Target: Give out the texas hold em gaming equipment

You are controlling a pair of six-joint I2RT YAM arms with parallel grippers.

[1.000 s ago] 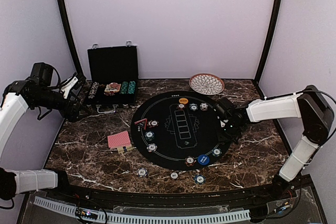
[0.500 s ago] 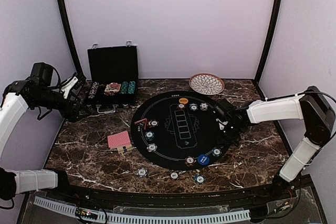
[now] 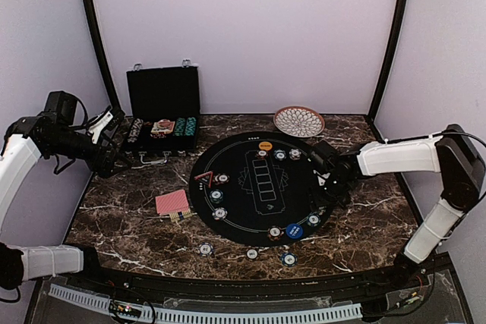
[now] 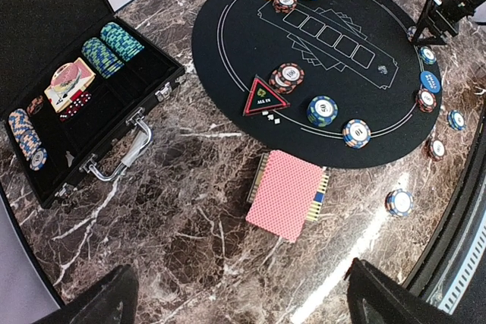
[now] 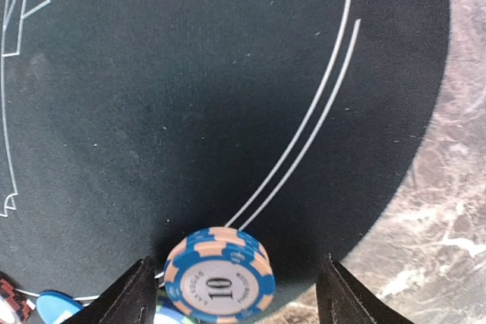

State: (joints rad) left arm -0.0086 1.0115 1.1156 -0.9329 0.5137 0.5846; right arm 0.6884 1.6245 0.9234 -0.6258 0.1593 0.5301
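Nearest the arm bases, three loose chips [image 3: 252, 253] lie in a row on the marble table [image 3: 129, 218], just outside the near rim of the round black mat [image 3: 250, 214]. Just inside that rim sits the blue button [image 3: 295, 231] with a striped chip on either side of it. At the mat's right edge the right gripper [image 5: 238, 263] hangs low over a blue ten-chip stack [image 5: 220, 275], which rests on the felt beside the double white border line. Its fingers [image 5: 129, 297] stand wider than the stack, with clear felt between the chips and one finger, so nothing is gripped. Left of the mat, the red-backed card deck [image 3: 172, 202] lies on the marble, with a few pale card edges showing from under it. On the mat's left side two chips and a small chip pile run toward the red triangle marker [image 3: 203, 177]. At the far rim the orange button [image 3: 265, 145] sits above three more chips. The left gripper [image 4: 243, 267] hovers high over the table's left edge, spread fully and empty. Behind it the black case [image 3: 163, 92] stands open holding rows of green chips [image 4: 114, 43], and the patterned plate [image 3: 299, 121] rests by the back wall.
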